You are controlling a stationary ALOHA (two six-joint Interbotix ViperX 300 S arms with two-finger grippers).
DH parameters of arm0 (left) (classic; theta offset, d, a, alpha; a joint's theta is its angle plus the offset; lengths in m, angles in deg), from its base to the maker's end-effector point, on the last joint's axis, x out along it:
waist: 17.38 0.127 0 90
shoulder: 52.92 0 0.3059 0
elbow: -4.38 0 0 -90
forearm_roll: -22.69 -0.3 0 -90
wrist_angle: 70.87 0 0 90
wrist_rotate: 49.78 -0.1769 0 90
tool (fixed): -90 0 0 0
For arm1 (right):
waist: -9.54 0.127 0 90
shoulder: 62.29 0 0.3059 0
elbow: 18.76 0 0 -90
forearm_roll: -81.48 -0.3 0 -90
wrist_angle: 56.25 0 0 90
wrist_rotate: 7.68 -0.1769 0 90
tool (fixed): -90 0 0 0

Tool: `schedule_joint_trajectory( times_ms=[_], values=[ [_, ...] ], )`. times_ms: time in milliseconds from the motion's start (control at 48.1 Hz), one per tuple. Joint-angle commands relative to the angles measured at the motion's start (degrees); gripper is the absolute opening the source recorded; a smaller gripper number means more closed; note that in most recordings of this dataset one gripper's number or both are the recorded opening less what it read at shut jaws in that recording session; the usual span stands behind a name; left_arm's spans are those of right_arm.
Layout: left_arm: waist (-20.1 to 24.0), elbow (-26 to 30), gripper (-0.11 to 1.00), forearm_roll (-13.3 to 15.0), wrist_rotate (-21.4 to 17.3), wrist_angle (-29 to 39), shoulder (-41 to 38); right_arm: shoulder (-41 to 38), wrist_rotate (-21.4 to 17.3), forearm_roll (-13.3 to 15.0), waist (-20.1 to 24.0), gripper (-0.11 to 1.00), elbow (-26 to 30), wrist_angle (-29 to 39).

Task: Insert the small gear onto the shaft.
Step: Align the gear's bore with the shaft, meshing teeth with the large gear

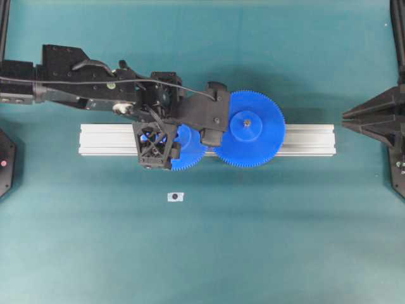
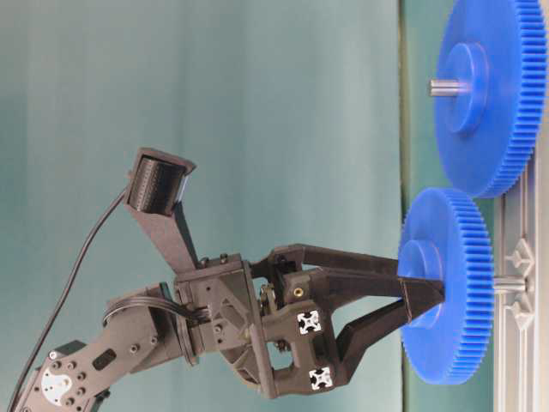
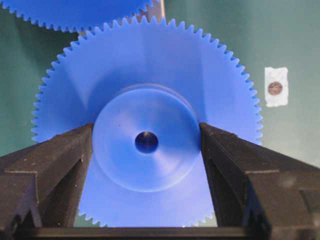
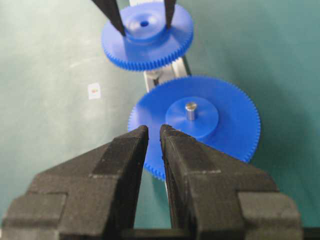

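Observation:
The small gear [image 3: 150, 65] is a blue toothed disc with a raised hub. My left gripper [image 3: 146, 137] is shut on that hub, one finger [image 3: 65, 155] on each side. In the table-level view the small gear [image 2: 455, 283] is held a little off the aluminium bar, and the shaft [image 2: 509, 284] shows as a short grey pin behind it, in line with the hub. A grey glint shows inside the centre hole in the left wrist view. My right gripper [image 4: 154, 131] is shut and empty, well back at the right [image 1: 348, 115].
The larger blue gear [image 1: 249, 128] sits on its own pin on the long aluminium bar [image 1: 310, 139], its teeth next to the small gear's. A small white tag with a dark dot [image 1: 175, 197] lies on the green table in front of the bar.

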Motion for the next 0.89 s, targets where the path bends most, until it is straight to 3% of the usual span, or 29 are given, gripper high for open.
schedule_joint_trajectory(
  times_ms=[0, 873],
  values=[
    [1.23, 0.97, 0.72, -0.18, -0.26, -0.09, 0.44, -0.35, -0.44, 0.00, -0.18, 0.27, 0.44, -0.53],
    [1.14, 1.93, 0.72, -0.18, 0.62, -0.09, -0.18, -0.35, -0.44, 0.00, -0.18, 0.27, 0.26, -0.70]
  ],
)
